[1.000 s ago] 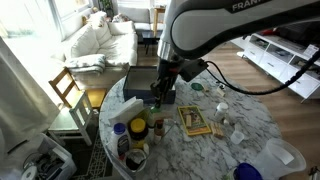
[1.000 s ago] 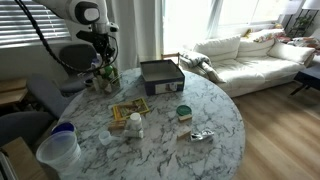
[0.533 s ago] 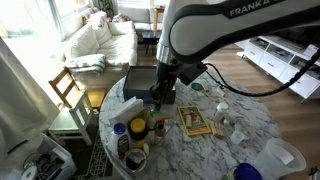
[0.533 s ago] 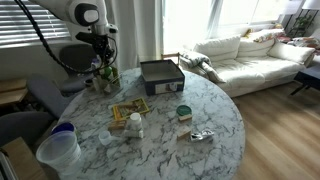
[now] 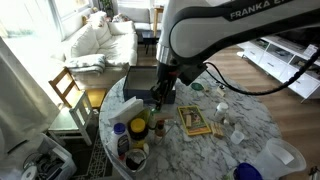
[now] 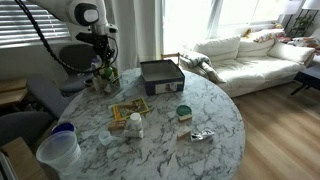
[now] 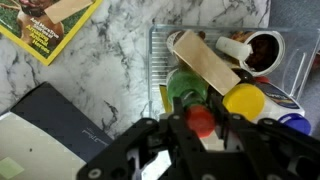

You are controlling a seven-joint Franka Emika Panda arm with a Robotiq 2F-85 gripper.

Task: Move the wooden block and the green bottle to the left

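Note:
The green bottle [image 7: 183, 88] has a red cap and stands among other containers in a clear bin [image 7: 157, 60]. My gripper [image 7: 198, 113] is shut on it, with one finger on each side of the cap. In both exterior views the gripper [image 5: 162, 93] [image 6: 104, 66] hangs at the table's edge beside the dark tray. The magazine [image 7: 48, 24] [image 5: 195, 120] [image 6: 128, 110] lies flat on the marble table, patterned face up, apart from the gripper.
A dark grey square tray [image 5: 140, 82] [image 6: 160, 73] sits next to the bin. The bin also holds a yellow-capped bottle [image 7: 245, 100], a wooden utensil [image 7: 205, 62] and a white cup with brown contents [image 7: 262, 50]. A green tin [image 6: 184, 112] and a white jug [image 6: 57, 150] stand on the table.

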